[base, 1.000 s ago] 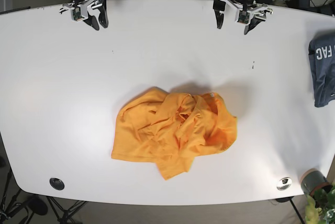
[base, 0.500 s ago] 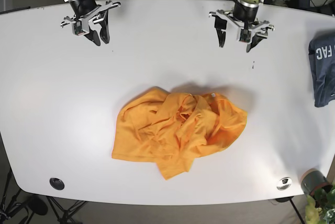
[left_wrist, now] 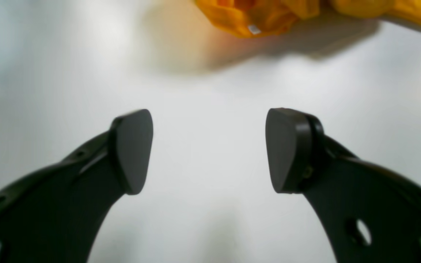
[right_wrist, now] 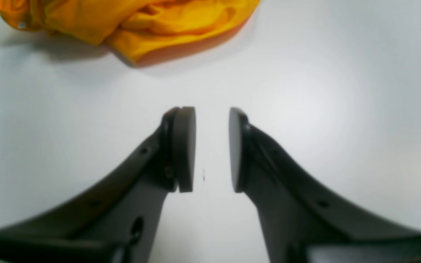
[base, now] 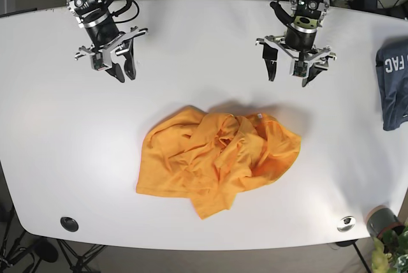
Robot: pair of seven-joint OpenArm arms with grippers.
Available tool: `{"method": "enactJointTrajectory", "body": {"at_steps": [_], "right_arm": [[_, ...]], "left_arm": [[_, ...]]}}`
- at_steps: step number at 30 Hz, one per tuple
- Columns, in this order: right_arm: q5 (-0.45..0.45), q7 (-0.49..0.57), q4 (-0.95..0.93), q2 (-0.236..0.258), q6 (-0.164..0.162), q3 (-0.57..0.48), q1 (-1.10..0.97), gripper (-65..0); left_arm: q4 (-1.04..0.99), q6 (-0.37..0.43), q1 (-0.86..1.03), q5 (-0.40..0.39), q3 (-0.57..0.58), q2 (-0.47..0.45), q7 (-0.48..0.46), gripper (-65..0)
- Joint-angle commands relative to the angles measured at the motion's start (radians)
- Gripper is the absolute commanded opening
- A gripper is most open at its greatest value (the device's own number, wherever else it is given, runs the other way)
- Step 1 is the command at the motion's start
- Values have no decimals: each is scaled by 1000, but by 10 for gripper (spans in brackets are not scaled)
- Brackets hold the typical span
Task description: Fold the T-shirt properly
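The orange T-shirt (base: 217,158) lies crumpled in a heap in the middle of the white table (base: 64,132). My left gripper (base: 290,76) hangs above the table beyond the shirt's far right side, open wide and holding nothing. In the left wrist view the left gripper (left_wrist: 208,149) is over bare table, with the T-shirt (left_wrist: 261,14) at the top edge. My right gripper (base: 124,74) hovers to the far left of the shirt. Its jaws stand a narrow gap apart and hold nothing, as the right wrist view of the right gripper (right_wrist: 212,146) shows, with the T-shirt (right_wrist: 141,22) at the top left.
A dark blue garment (base: 395,85) with white letters lies at the table's right edge. A black round fitting (base: 69,224) and a silver disc (base: 346,223) sit near the front corners. A potted plant (base: 386,235) stands just off the front right corner.
Both arms have come forward from the table's far edge toward the shirt. The shirt's right side spread outward a little between the two earlier frames; since then it has kept its shape.
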Motion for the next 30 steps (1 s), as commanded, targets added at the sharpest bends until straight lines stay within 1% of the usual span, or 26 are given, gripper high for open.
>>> {"method": "enactJointTrajectory", "body": {"at_steps": [1, 4, 8, 11, 13, 15, 17, 19, 23, 27, 30], "right_arm": [[11, -24, 21, 20, 12, -31, 32, -498], [11, -79, 21, 33, 12, -65, 79, -498], [11, -111, 17, 33, 12, -98, 141, -496], [11, -171, 3, 33, 12, -154, 215, -487], [11, -203, -8, 33, 12, -177, 255, -457], [11, -234, -28, 33, 12, -198, 304, -396], [11, -249, -48, 28, 12, -221, 344, -342], [11, -253, -71, 28, 12, -252, 373, -311], [11, -254, -131, 31, 9, -347, 450, -279], [11, -254, -210, 33, 9, -447, 523, -230], [10, -254, -261, 34, 9, -514, 574, -216]], "left_arm": [[15, 4, -13, -2, -2, -1, -23, -204], [14, 4, -26, -2, -2, -1, -23, -204], [14, 4, -40, 0, -2, -1, -23, -204], [12, 4, -61, 1, -4, -3, -4, -204], [12, 2, -70, 0, -4, -3, 23, -204], [14, 2, -87, 0, -4, -3, 57, -204], [14, 2, -95, 0, -4, -3, 72, -204], [14, 2, -95, 0, -5, -3, 72, -204], [14, 2, -95, 0, -5, -4, 72, -204], [11, 2, -95, 1, -5, -4, 74, -204], [-3, 2, -95, 0, -15, -4, 74, -207]]}}
